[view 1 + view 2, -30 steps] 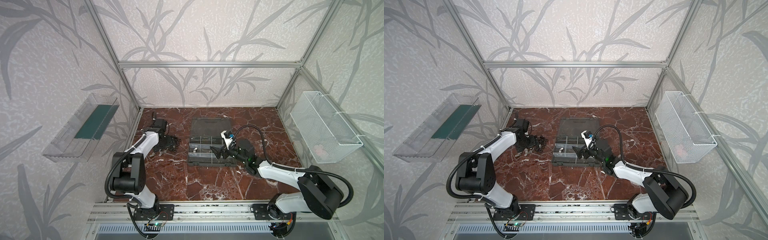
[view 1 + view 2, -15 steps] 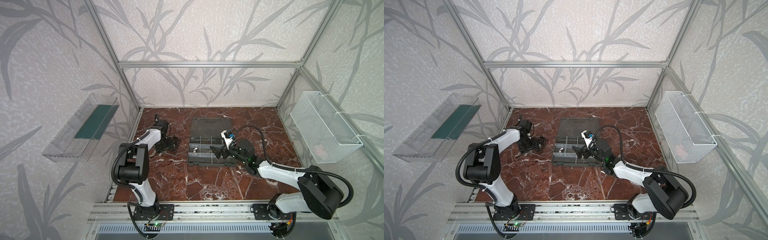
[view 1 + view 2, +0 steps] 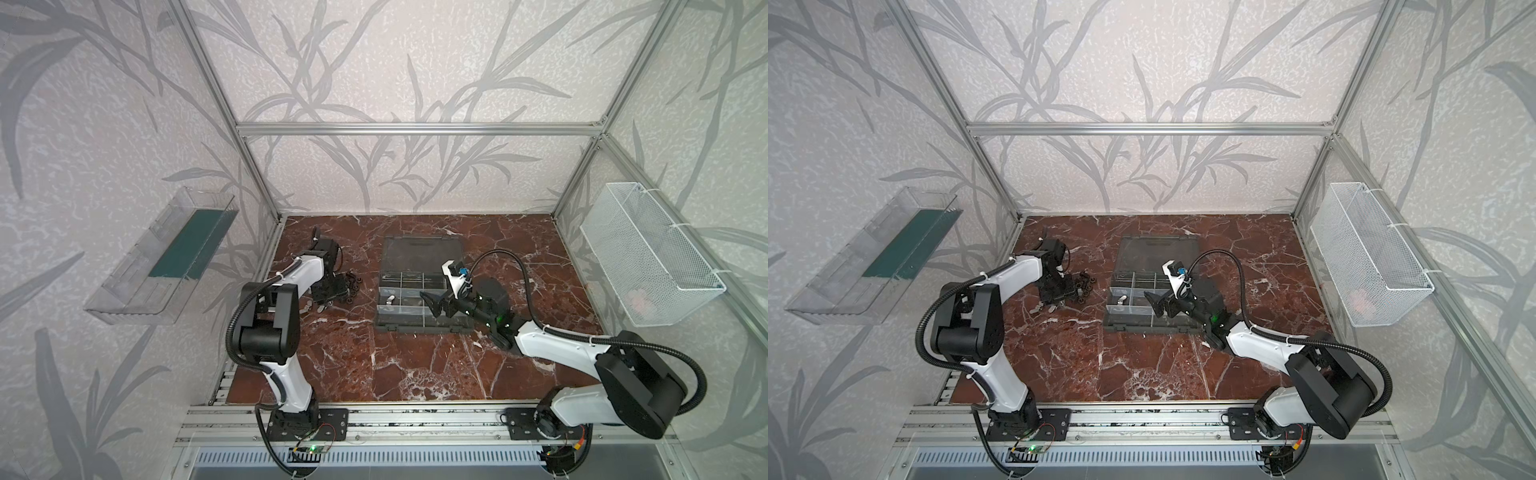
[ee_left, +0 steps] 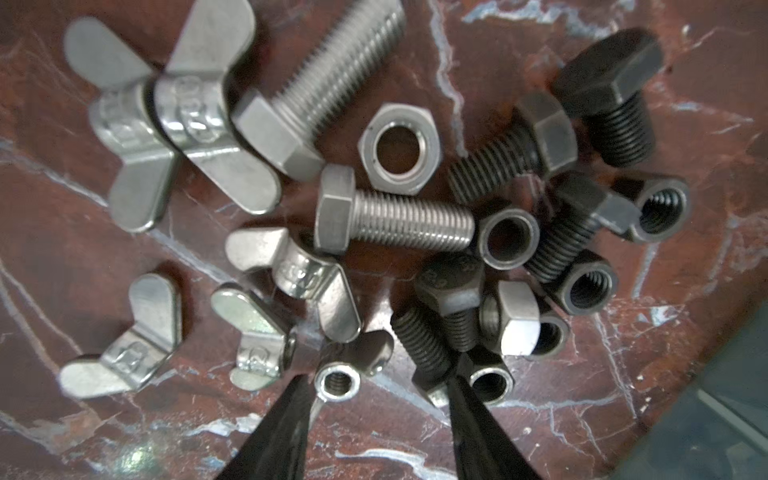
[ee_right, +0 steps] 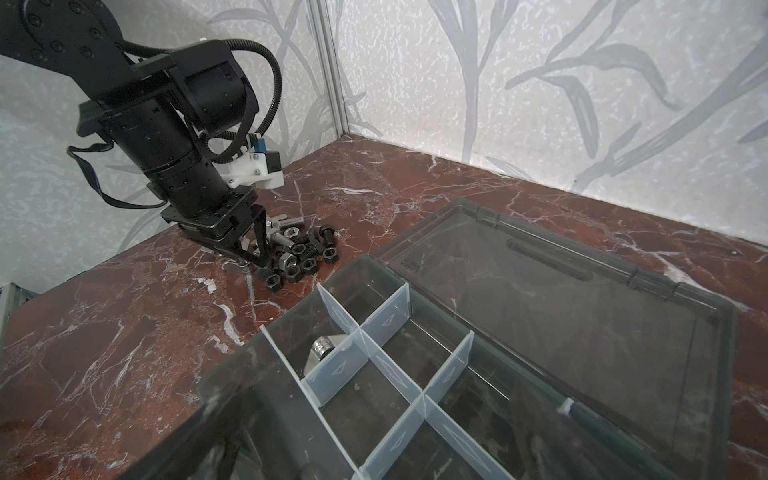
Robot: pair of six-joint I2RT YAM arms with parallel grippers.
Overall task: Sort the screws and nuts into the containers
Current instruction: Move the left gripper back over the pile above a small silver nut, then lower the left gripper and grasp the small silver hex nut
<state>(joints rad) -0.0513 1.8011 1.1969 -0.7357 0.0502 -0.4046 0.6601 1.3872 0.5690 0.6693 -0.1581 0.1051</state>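
Left wall: a clear tray is mounted there, well apart from the work.

Left of the red marble worktop: the screws and nuts lie in one loose heap, black and silver mixed, many touching or overlapping. The silver wing nuts sit on the heap's left side. The black pieces lie on the side toward the case.

The left gripper points down into this heap. Its jaws stand partly spread, astride the threaded barrel of one wing nut and a black screw. Whether they press on either item cannot be determined. Both items rest on the worktop.

Centre: the dark grey organizer case lies open on the worktop, with its lid flat behind it. The containers are compartments inside the case, parted by translucent dividers. One container on the case's left side holds a silver winged piece, partly hidden by a divider.

The right gripper hovers over the right part of the case with its jaws spread wide, holding nothing.

Right wall: a white wire basket hangs there. A pale pink item inside it cannot be identified.
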